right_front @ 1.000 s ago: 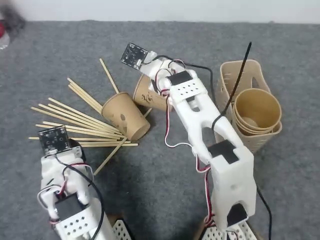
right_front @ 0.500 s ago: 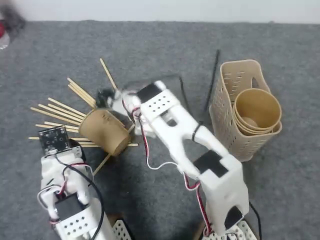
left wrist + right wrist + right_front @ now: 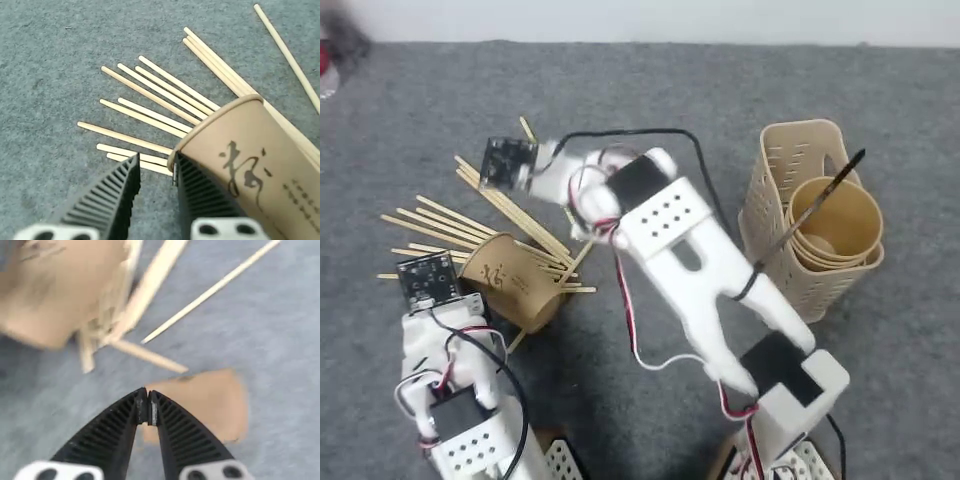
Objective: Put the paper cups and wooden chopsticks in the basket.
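Observation:
A brown paper cup [image 3: 515,282] lies on its side across the fan of wooden chopsticks [image 3: 450,228] on the grey carpet. My left gripper [image 3: 156,167] hovers narrowly open over the chopsticks [image 3: 150,95], with the cup's rim [image 3: 210,125] right beside one finger. My right arm [image 3: 660,215] stretches across to the pile's far side. Its gripper [image 3: 148,407] is shut, with a tan cup-coloured shape [image 3: 210,400] just beyond the tips. A blurred cup [image 3: 55,295] and chopsticks [image 3: 210,290] lie further off. The basket [image 3: 790,170] holds stacked paper cups [image 3: 835,225].
A black cable [image 3: 810,215] from the right arm crosses in front of the basket. The left arm's base [image 3: 460,420] stands at the near left and the right arm's base [image 3: 790,400] at the near right. Bare carpet lies between arms and basket.
My right arm swung left from the middle over to the chopstick pile. The lying cup was pushed left and nearer to the left arm. The left arm kept still.

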